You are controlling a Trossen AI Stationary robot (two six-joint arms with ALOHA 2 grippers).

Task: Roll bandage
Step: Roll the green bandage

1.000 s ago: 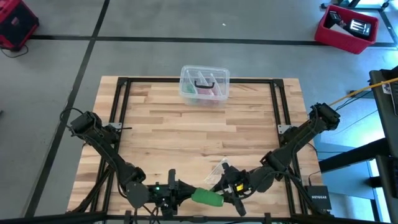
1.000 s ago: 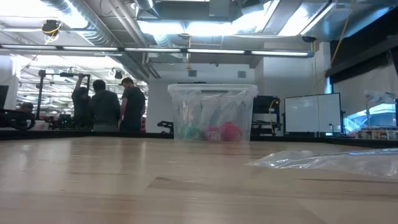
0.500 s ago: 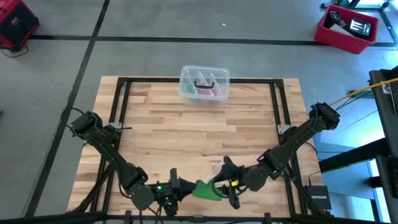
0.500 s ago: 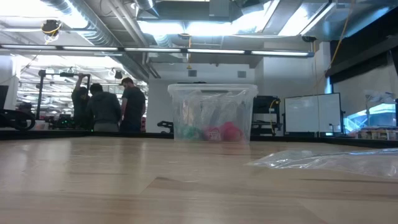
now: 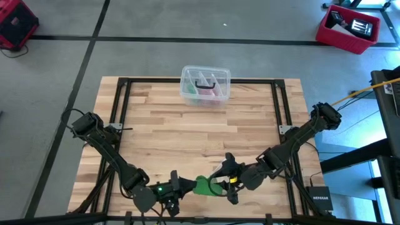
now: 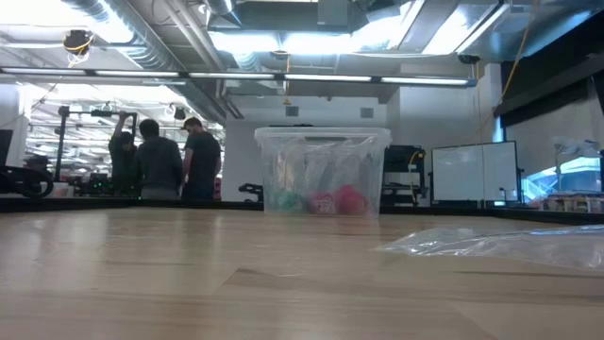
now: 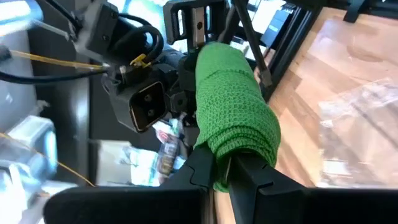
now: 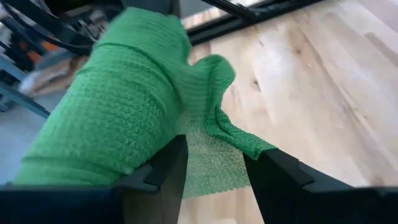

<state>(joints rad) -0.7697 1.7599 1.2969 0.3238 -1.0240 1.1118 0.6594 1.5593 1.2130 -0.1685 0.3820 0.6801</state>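
The green bandage [image 5: 204,185], mostly wound into a roll with a loose tail, is held up over the table's near edge between both grippers. The left gripper [image 5: 185,185] is clamped together on one end of the roll. The right gripper [image 5: 223,183] meets the other end, its fingers [image 8: 158,171] apart around the loose tail. A clear plastic box [image 5: 205,85] stands well apart at the far edge.

We saw a clear plastic box [image 5: 205,84] at the far edge of the wooden table [image 5: 169,134], well away from both grippers, with pink and teal items inside. A crumpled clear plastic wrapper [image 6: 500,244] lay just beyond the right gripper. Three people [image 6: 160,161] stood in the room behind. A red bin [image 5: 348,28] sat on the floor.
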